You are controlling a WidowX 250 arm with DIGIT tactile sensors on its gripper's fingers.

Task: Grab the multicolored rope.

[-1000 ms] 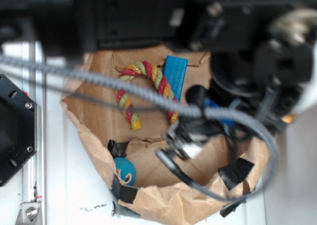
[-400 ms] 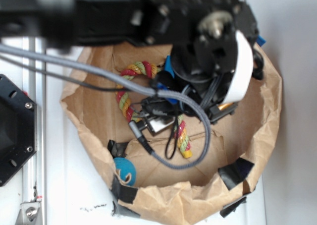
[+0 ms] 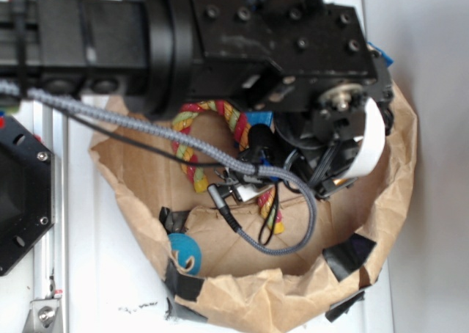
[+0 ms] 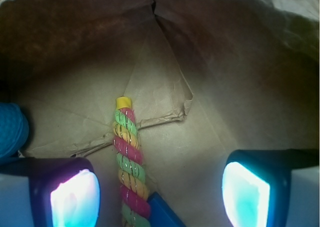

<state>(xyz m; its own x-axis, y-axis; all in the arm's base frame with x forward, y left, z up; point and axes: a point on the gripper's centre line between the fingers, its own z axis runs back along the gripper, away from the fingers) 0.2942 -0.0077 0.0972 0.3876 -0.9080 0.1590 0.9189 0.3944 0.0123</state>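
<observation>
The multicolored rope, twisted red, yellow and pale green with a yellow cap, lies on the brown paper floor of the bag. In the wrist view it runs from its cap down between my fingers, nearer the left finger than the right finger. My gripper is open and empty, straddling the rope above it. In the exterior view the rope curves under my arm, which hides the fingers; one end pokes out below.
A blue block touches the rope's right side near the gripper; it also shows in the exterior view. A teal ball lies at the bag's front left. The brown paper bag's walls ring everything. A grey braided cable loops over the bag.
My arm has swung left from the bag's right side to over the rope, and now covers more of the bag's back. The ball has not moved.
</observation>
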